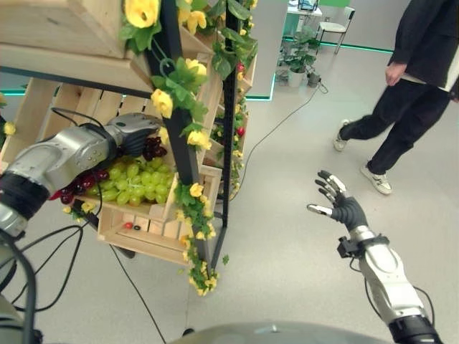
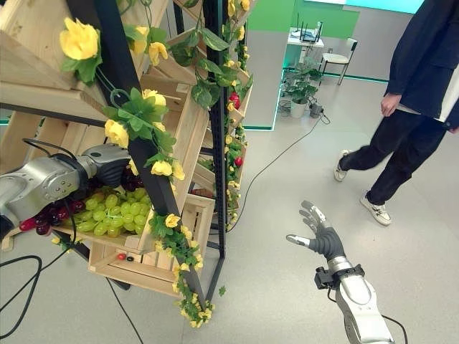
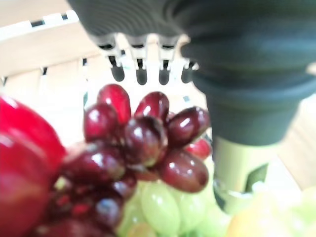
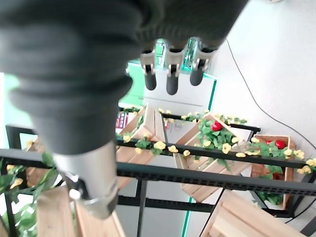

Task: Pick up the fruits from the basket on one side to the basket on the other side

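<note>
Dark red grapes sit under my left hand, fingers straight over them; my right hand hangs spread, right.

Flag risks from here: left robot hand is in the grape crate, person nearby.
1. The left robot hand sits over the dark red grapes; a partial hold could shed berries or drag the green grapes along.
2. Withdrawing may snag the flower garland on the black post.
3. A person walks nearby; the open right robot hand hangs on that side.

Dark red grapes atop green grapes, wooden crate
</note>
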Controlling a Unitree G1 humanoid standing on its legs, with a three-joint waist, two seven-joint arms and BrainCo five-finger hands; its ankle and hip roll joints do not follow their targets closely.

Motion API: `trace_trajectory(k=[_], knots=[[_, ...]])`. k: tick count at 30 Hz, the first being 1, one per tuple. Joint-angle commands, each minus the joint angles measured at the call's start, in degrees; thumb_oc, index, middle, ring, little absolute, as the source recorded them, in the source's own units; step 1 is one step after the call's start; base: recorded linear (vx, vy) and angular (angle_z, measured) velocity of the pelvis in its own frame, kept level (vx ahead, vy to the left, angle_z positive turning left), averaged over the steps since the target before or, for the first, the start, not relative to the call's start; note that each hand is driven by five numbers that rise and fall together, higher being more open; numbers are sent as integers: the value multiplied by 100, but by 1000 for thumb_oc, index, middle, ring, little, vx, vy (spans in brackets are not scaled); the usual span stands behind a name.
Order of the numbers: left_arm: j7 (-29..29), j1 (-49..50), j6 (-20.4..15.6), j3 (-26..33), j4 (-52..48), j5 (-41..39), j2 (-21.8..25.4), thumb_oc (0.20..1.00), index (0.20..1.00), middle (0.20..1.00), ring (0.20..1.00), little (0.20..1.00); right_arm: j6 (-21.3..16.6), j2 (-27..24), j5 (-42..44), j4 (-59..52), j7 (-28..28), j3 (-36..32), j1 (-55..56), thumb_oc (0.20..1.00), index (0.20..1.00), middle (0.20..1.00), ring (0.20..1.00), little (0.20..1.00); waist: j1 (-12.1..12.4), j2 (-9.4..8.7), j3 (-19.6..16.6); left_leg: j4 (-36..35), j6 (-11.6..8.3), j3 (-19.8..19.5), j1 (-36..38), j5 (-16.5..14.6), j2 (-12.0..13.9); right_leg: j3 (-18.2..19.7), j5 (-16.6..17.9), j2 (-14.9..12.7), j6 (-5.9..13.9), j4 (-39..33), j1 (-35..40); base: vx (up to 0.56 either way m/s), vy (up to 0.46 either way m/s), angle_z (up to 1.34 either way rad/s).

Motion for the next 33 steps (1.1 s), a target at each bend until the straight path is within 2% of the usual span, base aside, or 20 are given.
trace_trajectory(k=[1, 7, 10, 13, 15, 17, 20, 22, 23, 24, 25, 28, 29, 31, 32, 33], knots=[[306, -170, 119, 636, 91, -281, 435, 1000, 1000, 1000, 1000, 1000, -322, -150, 106, -331, 2, -427, -132, 1000, 1000, 1000, 1000, 1000, 52, 66, 33, 259, 273, -190, 203, -742, -180, -322, -852, -225, 514, 541, 311, 11, -10, 10], [409, 711, 166, 1701, -461, -296, 732, 1000, 1000, 1000, 1000, 1000, -280, -41, 38, -349, 30, -601, 24, 1000, 1000, 1000, 1000, 1000, 178, 36, 20, 252, 261, -252, 187, -739, -178, -368, -870, -211, 486, 512, 342, 8, -7, 7], [399, 1492, 176, 2592, -973, -393, 827, 1000, 1000, 1000, 1000, 1000, -256, 51, -5, -350, 35, -757, 103, 1000, 1000, 1000, 1000, 1000, 279, 12, 18, 257, 263, -303, 174, -745, -185, -405, -887, -203, 468, 516, 342, 2, -5, 6], [391, 2054, 182, 3167, -1186, -389, 838, 1000, 1000, 1000, 1000, 1000, -220, 65, -23, -365, 57, -803, 130, 1000, 1000, 1000, 1000, 1000, 297, 21, 16, 262, 264, -325, 162, -748, -189, -413, -890, -201, 460, 513, 345, 3, -3, 6], [415, 2741, 197, 3884, -1431, -388, 786, 1000, 1000, 1000, 1000, 1000, -207, 103, -49, -375, 61, -926, 179, 1000, 1000, 1000, 1000, 1000, 371, 5, 17, 264, 270, -359, 144, -749, -195, -420, -897, -201, 443, 513, 342, -2, 1, 8], [437, 3040, 225, 4211, -1541, -426, 723, 1000, 1000, 1000, 1000, 1000, -197, 119, -55, -378, 55, -943, 183, 1000, 1000, 1000, 1000, 1000, 382, 8, 15, 264, 271, -368, 141, -748, -194, -429, -899, -202, 436, 513, 341, 0, 1, 6], [551, 3794, 231, 4977, -1653, -660, 353, 1000, 1000, 1000, 1000, 1000, -189, 141, -79, -420, 49, -989, 175, 1000, 1000, 1000, 1000, 1000, 404, 8, 32, 283, 274, -389, 115, -749, -209, -443, -902, -201, 418, 522, 334, 1, 1, 2], [712, 4505, 177, 5724, -1761, -1851, -618, 1000, 1000, 1000, 1000, 1000, -217, 185, -20, -459, -25, -1103, 90, 1000, 1000, 1000, 1000, 1000, 452, -5, 68, 311, 283, -420, 117, -778, -216, -445, -926, -209, 386, 529, 356, 0, 0, 0], [702, 4557, 181, 5781, -1787, -1860, -633, 1000, 1000, 1000, 1000, 1000, -216, 171, -19, -460, -25, -1091, 81, 1000, 1000, 1000, 1000, 1000, 435, 3, 67, 313, 288, -420, 97, -752, -222, -445, -899, -213, 386, 525, 339, 0, 0, 0], [780, 4791, 148, 5929, -1774, -2636, -1354, 1000, 1000, 1000, 1000, 1000, -236, 237, -8, -473, -80, -1152, 6, 1000, 1000, 1000, 1000, 1000, 467, -8, 88, 337, 294, -439, 97, -780, -224, -451, -935, -217, 363, 542, 355, 0, 0, 0], [766, 4834, 154, 5976, -1801, -2648, -1375, 1000, 1000, 1000, 1000, 1000, -234, 219, -6, -475, -81, -1141, -2, 1000, 1000, 1000, 1000, 1000, 447, 5, 80, 340, 300, -442, 68, -752, -230, -453, -905, -221, 364, 537, 332, 0, 0, 0], [594, 5230, 81, 5975, -2152, -3948, -2952, 1000, 1000, 1000, 1000, 1000, -233, 341, -27, -471, -151, -1243, -69, 1000, 1000, 1000, 1000, 1000, 472, -36, 90, 382, 328, -475, 36, -766, -254, -443, -920, -233, 322, 540, 331, -15, 14, 5], [585, 5238, 84, 5979, -2165, -3959, -2975, 1000, 1000, 1000, 1000, 1000, -230, 320, -29, -473, -152, -1249, -68, 1000, 1000, 1000, 1000, 1000, 472, -15, 90, 386, 329, -476, 35, -769, -254, -444, -923, -234, 322, 542, 331, -5, 8, 7], [396, 5320, 48, 5716, -2337, -4681, -3870, 1000, 1000, 1000, 1000, 1000, -244, 369, -57, -462, -217, -1259, -117, 1000, 1000, 1000, 1000, 1000, 476, -43, 113, 425, 348, -500, 12, -782, -272, -436, -933, -242, 294, 551, 334, -22, 3, 5], [388, 5339, 58, 5724, -2359, -4685, -3892, 1000, 1000, 1000, 1000, 1000, -244, 352, -57, -462, -217, -1259, -112, 1000, 1000, 1000, 1000, 1000, 473, -26, 109, 431, 348, -501, 10, -786, -272, -437, -934, -242, 294, 553, 335, -33, -7, 2], [242, 5393, 29, 5550, -2496, -5203, -4409, 1000, 1000, 1000, 1000, 1000, -265, 386, -78, -438, -257, -1233, -147, 1000, 1000, 1000, 1000, 1000, 476, -57, 116, 458, 353, -504, -11, -793, -283, -447, -939, -252, 279, 566, 334, 0, 0, 0]])
